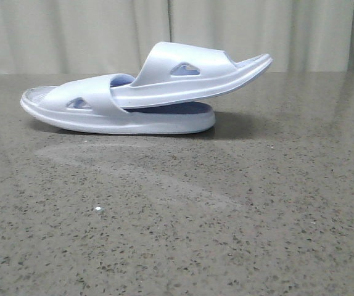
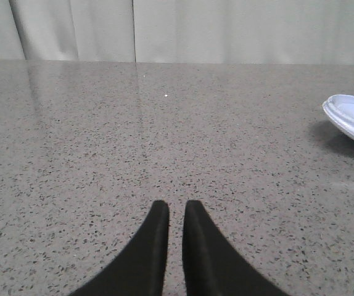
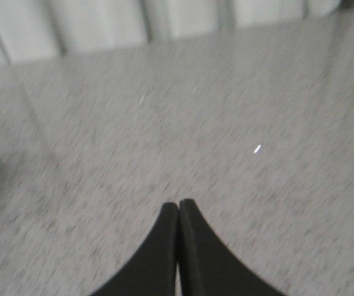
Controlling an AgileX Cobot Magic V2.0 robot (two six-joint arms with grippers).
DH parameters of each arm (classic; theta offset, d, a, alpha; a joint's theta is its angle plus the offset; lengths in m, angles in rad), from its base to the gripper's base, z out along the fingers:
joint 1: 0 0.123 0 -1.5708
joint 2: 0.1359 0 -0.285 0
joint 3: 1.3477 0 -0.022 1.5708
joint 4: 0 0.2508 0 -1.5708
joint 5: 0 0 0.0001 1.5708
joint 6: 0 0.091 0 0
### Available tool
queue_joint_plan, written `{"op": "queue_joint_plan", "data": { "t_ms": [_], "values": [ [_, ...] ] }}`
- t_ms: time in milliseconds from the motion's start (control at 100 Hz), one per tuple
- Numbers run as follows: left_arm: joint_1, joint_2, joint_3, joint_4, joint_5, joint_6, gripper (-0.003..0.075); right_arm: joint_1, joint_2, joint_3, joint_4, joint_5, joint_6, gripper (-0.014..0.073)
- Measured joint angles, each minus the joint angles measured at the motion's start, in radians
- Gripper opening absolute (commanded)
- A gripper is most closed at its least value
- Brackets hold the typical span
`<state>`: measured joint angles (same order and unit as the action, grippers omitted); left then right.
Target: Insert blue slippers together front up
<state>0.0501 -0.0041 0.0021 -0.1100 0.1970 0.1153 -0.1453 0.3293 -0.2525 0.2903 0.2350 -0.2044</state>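
The two pale blue slippers lie together at the back of the table in the front view. The lower slipper lies flat with its open toe to the left. The upper slipper is pushed under the lower one's strap and tilts up to the right. One slipper's end shows at the edge of the left wrist view. My left gripper is empty over bare table, its fingers a narrow slit apart. My right gripper is shut and empty over bare table. Neither gripper shows in the front view.
The speckled grey stone table stretches in front of the slippers. Pale curtains hang behind the table's far edge. The right wrist view is blurred.
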Motion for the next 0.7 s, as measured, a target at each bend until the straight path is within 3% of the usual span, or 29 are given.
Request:
{"op": "queue_joint_plan", "data": {
  "t_ms": [180, 440, 700],
  "values": [
    [0.000, 0.000, 0.000, 0.000, 0.000, 0.000, 0.0015, 0.030, -0.079, 0.099, -0.092, -0.135, 0.082, -0.0089],
    [0.000, 0.000, 0.000, 0.000, 0.000, 0.000, 0.0015, 0.196, -0.246, 0.264, -0.194, -0.214, 0.126, -0.0089],
    [0.000, 0.000, 0.000, 0.000, 0.001, 0.000, 0.0015, 0.164, -0.321, 0.262, -0.208, -0.161, 0.131, -0.0089]
  ]
}}
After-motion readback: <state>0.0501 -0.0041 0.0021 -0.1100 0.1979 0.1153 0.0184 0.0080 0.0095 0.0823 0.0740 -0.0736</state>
